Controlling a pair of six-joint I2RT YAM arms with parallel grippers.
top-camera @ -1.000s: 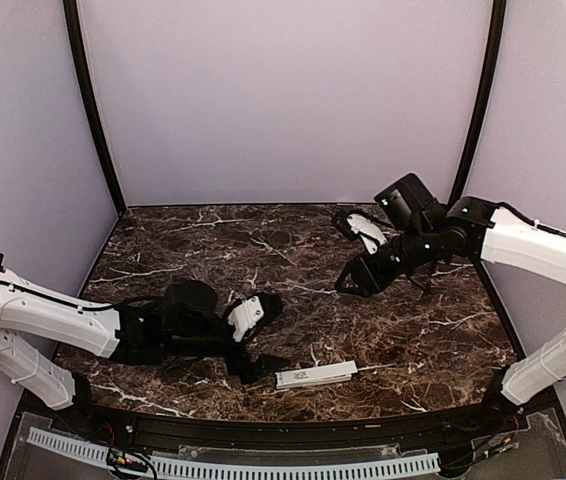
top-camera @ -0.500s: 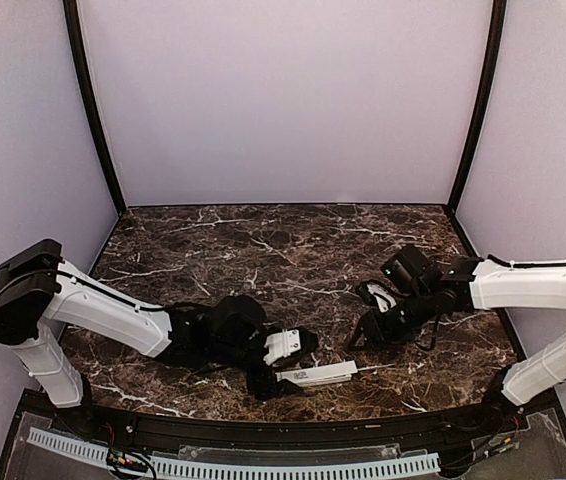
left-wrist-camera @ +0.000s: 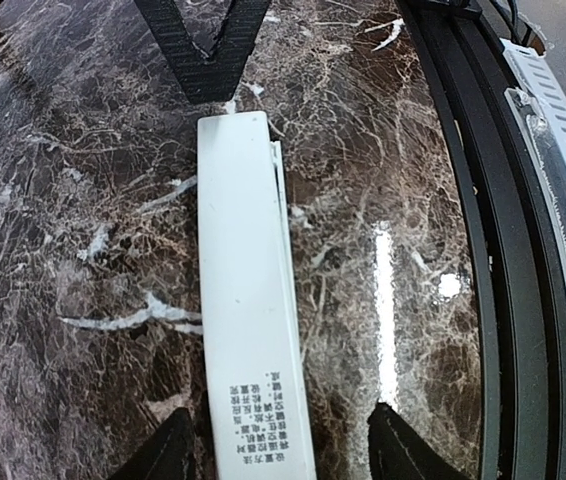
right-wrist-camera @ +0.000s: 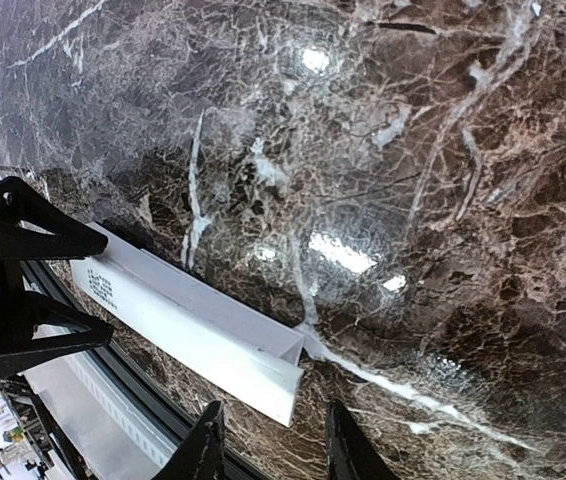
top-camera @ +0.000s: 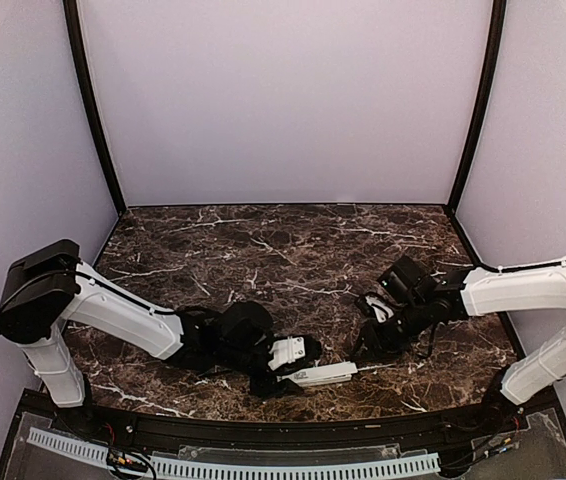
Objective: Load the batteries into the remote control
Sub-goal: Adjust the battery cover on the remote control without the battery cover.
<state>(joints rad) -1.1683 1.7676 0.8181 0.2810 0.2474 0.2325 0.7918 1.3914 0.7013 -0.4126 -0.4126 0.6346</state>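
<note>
The remote control [top-camera: 318,374] is a slim white bar lying flat near the table's front edge, its printed side up. No black section shows. My left gripper [top-camera: 285,366] is open, its jaws standing on either side of the remote's left end [left-wrist-camera: 248,300] without closing on it, with the remote nearer the left finger [left-wrist-camera: 175,448]. My right gripper [top-camera: 363,345] is open and empty, low over the marble just right of the remote's right end [right-wrist-camera: 203,330], where a thin panel gapes in a V. No batteries are in view.
A black rail [left-wrist-camera: 483,250] and a white slotted strip [top-camera: 233,462] run along the front edge close to the remote. Lilac walls with black posts [top-camera: 93,110] enclose the marble table [top-camera: 263,250]. The right fingers show in the left wrist view [left-wrist-camera: 203,50].
My left gripper came down and a little to the right until its open jaws straddled the remote's left end. My right arm came down from the back right to the remote's right end.
</note>
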